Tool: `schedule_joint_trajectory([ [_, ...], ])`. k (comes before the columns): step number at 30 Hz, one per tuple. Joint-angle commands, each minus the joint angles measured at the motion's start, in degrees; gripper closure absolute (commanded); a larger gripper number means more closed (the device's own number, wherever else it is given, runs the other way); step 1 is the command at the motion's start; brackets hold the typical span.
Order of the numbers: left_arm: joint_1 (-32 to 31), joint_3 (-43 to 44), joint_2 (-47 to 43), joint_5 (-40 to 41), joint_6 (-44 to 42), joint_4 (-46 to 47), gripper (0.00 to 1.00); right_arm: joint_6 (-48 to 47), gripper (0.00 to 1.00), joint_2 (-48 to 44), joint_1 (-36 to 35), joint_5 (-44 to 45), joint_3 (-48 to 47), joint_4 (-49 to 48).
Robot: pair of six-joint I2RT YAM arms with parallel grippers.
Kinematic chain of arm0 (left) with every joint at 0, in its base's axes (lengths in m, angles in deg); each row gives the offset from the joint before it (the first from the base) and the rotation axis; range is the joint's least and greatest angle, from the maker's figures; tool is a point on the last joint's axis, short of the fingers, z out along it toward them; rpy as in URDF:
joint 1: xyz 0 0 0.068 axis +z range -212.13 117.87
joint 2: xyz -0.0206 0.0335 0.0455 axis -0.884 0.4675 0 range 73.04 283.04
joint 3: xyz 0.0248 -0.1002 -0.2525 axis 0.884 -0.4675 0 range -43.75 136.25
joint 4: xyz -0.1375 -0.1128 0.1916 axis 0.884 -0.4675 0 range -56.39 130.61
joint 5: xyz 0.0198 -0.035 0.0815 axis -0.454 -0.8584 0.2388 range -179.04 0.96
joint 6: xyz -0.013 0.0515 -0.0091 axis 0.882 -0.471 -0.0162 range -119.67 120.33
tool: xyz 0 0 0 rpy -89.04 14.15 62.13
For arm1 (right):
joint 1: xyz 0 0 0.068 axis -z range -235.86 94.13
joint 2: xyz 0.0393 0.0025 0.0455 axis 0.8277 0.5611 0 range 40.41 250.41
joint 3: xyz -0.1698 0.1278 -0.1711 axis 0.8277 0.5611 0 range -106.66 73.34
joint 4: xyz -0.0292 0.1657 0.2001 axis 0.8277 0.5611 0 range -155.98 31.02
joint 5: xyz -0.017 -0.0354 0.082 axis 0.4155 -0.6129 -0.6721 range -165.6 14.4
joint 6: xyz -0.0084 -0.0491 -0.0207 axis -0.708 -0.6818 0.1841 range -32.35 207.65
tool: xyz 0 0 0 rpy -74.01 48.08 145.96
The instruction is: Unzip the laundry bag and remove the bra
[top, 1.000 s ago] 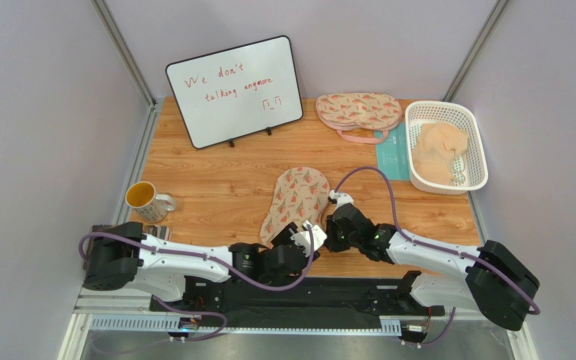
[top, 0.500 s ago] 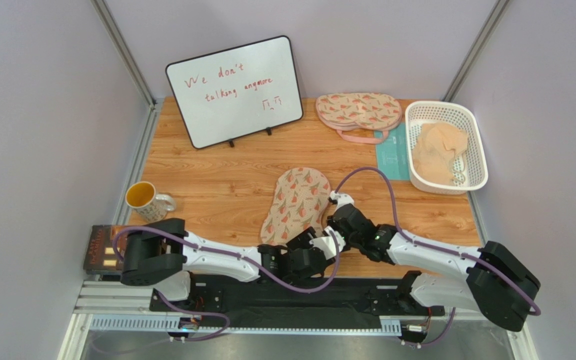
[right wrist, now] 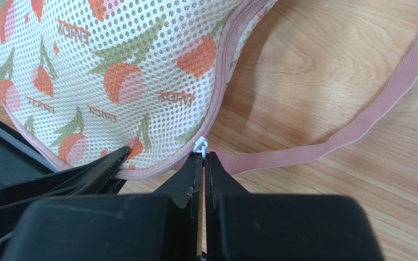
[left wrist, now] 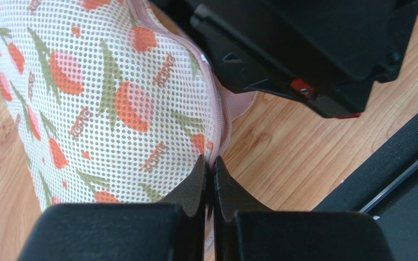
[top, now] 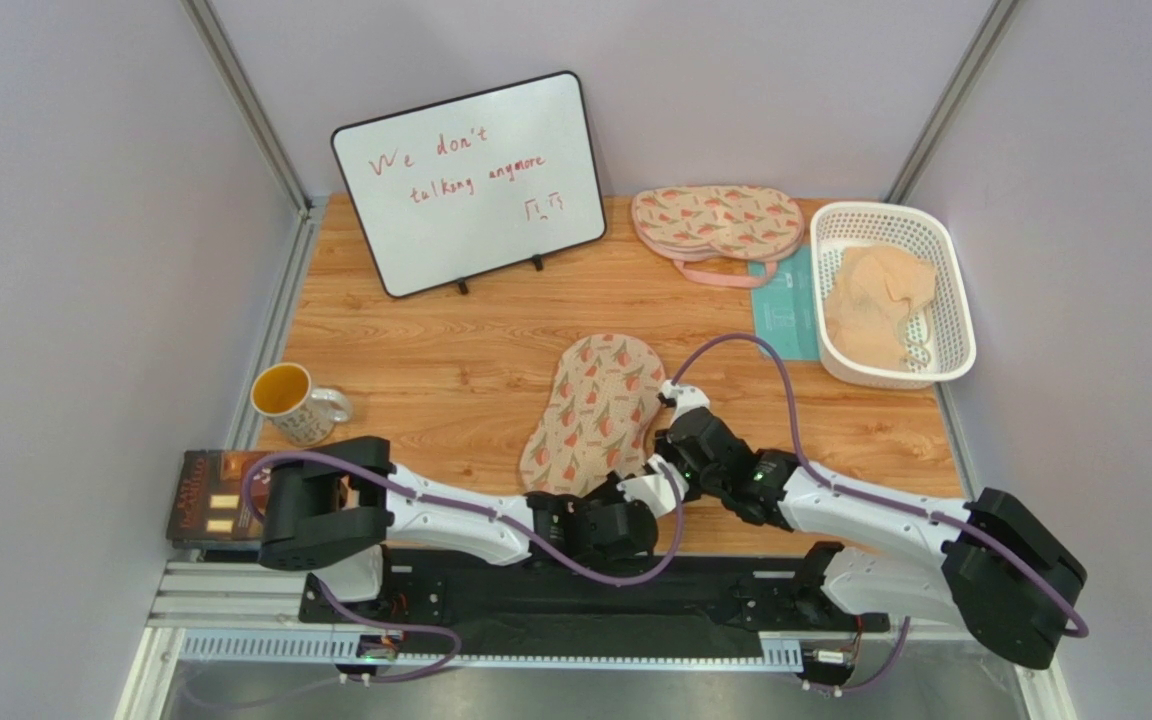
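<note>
— Right jaws?
— Clenched on the white zipper pull [right wrist: 200, 145]. Left jaws are pinched shut on the pink trim [left wrist: 226, 122] close by, which we judge anchors the laundry bag [top: 593, 405] against the tug.
— Bag's position?
— Flat on the worktop [top: 432, 375], its near end between both arms. We see no bra.

Bright, even, soft-shadowed light throughout; wrist views are sharp on the fabric, with black foreground blocks slightly blurred.

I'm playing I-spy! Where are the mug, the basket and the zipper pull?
mug [top: 294, 423]: top view, its outer side.
basket [top: 883, 210]: top view, its far rim.
zipper pull [right wrist: 200, 145]: right wrist view, the white tab's middle.
</note>
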Motion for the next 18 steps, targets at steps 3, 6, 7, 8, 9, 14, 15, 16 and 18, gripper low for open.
schedule_joint_trajectory([
  [3,-0.1,-3.2,-5.9,1.7,3.6,-2.7,1.00,-0.1,1.00,-2.2,-0.3,1.9,-0.6,0.6],
  [6,-0.2,-5.2,-9.2,1.8,4.3,-3.7,1.00,-0.6,1.00,-1.9,-0.3,2.6,-1.0,1.2],
  [7,-0.1,-5.8,-10.0,2.0,4.7,-4.1,1.00,-0.6,1.00,-1.8,-0.4,2.8,-1.1,1.3],
  [8,-0.2,-6.3,-11.6,2.1,4.8,-4.6,1.00,-0.7,1.00,-1.8,-0.3,2.8,-1.2,1.5],
  [9,-0.2,-7.2,-12.4,2.3,5.0,-5.5,1.00,-0.9,1.00,-1.8,-0.3,3.0,-1.4,1.5],
  [14,-0.2,-10.6,-18.8,2.3,6.6,-8.5,1.00,-1.3,1.00,-1.5,-0.2,3.8,-1.9,1.9],
  [15,-0.2,-11.9,-19.7,2.4,6.9,-9.5,1.00,-1.3,1.00,-1.5,-0.2,3.7,-2.0,1.8],
  [16,-0.2,-12.4,-20.6,3.0,7.3,-10.1,1.00,-1.4,1.00,-1.4,-0.1,3.8,-2.1,1.9],
  [18,-0.2,-13.8,-23.6,3.6,8.3,-12.3,1.00,-1.5,1.00,-1.2,-0.1,3.8,-2.2,1.9],
])
